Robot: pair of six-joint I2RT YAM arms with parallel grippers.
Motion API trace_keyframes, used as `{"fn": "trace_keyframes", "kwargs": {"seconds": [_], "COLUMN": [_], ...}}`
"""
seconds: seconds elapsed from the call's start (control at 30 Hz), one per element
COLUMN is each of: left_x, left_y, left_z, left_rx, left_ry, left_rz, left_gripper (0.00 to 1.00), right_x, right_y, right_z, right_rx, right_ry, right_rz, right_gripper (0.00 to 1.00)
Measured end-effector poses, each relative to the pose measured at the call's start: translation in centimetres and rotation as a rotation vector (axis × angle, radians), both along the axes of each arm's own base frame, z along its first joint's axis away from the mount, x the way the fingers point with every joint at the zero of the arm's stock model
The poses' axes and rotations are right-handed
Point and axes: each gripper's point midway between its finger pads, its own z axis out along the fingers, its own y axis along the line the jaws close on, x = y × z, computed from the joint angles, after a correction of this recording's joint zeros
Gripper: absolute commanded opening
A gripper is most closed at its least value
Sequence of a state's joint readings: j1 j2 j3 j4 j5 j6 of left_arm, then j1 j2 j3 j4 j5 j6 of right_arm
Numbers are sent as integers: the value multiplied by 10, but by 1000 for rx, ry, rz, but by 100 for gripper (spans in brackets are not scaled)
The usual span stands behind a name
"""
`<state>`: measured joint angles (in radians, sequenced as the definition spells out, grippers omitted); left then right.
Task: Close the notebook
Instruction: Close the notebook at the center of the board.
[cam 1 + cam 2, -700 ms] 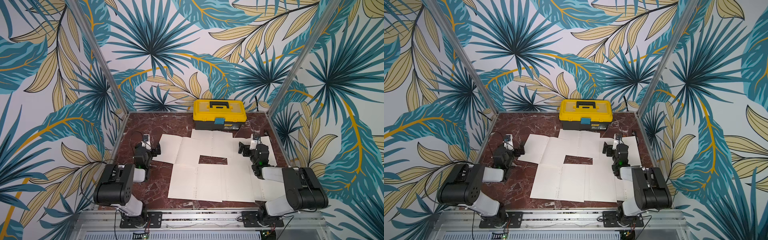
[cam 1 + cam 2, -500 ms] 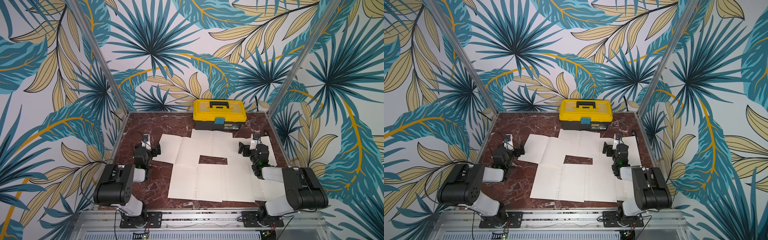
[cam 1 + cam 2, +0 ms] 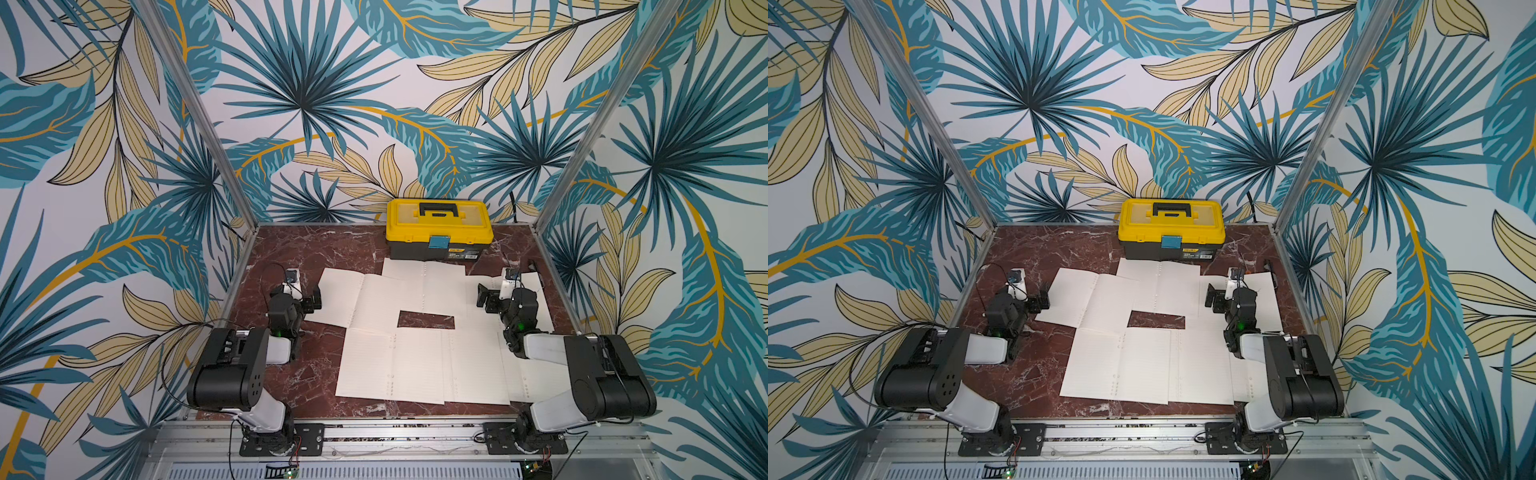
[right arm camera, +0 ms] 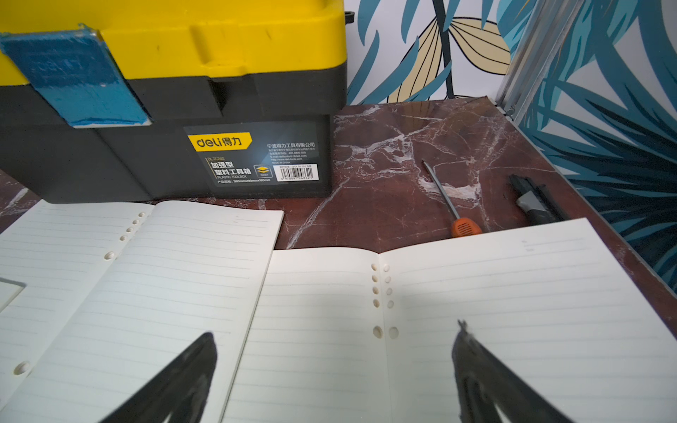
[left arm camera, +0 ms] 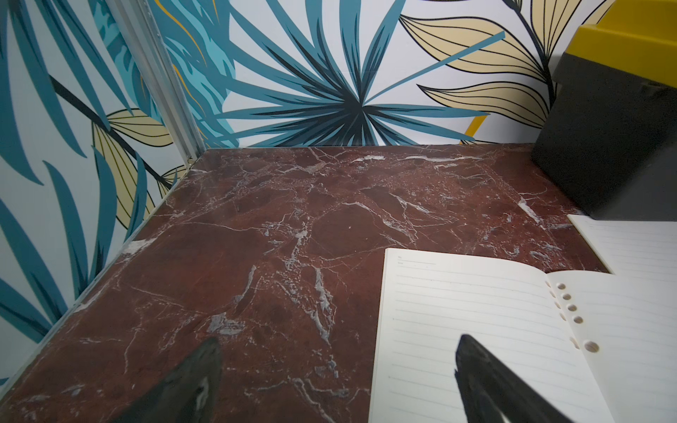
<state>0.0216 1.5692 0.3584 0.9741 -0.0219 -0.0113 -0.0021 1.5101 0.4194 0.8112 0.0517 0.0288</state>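
- Red-brown marble tabletop (image 3: 307,374), with the arm bases at its near edge. Several lined, hole-punched notebooks lie open flat across the middle and right with edges overlapping. None is shut.
- Nearest is the near notebook (image 3: 390,368), centre front, pages up. Its right edge overlaps another spread that runs under the right arm.
- Mid-table there is a small bare patch of marble (image 3: 426,320) ringed by pages.
- Left gripper (image 5: 337,351): jaws spread wide, nothing between them. One finger is over bare marble, the other over the outer page of the left notebook (image 5: 476,311).
- Right gripper (image 4: 333,337): jaws wide apart and empty, over the right notebook (image 4: 513,311), either side of its punched fold. One finger is over the neighbouring far notebook (image 4: 165,274).
- Beyond the right notebook lies an orange-handled screwdriver (image 4: 454,216), its handle end at the page edge. A utility knife (image 4: 535,201) lies beside it, nearer the side wall, with its near end hidden by the page.
- Farthest is a yellow-lidded black toolbox (image 3: 438,230) against the leaf-print back wall, lid down, blue latch in front. The far notebook's edge lies just in front of it.
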Motion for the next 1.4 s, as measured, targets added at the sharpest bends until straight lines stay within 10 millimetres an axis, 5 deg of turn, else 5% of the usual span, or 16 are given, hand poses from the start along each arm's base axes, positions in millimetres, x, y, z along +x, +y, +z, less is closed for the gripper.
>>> {"fn": "trace_keyframes", "kwargs": {"seconds": [0.53, 0.8, 1.1, 1.4], "left_x": [0, -3, 12, 17], "left_y": [0, 5, 16, 34], "left_z": [0, 3, 76, 147], "left_rx": [0, 1, -5, -90], "left_ry": [1, 13, -38, -6], "left_rz": [0, 31, 93, 230], "left_gripper": [100, 100, 100, 100], "right_x": [0, 4, 2, -2], "right_y": [2, 4, -6, -33], "right_z": [1, 23, 49, 111], "right_rx": [1, 1, -8, 15], "right_ry": [7, -12, 4, 17], "right_rz": [14, 24, -34, -215], "right_gripper": [99, 99, 100, 99]}}
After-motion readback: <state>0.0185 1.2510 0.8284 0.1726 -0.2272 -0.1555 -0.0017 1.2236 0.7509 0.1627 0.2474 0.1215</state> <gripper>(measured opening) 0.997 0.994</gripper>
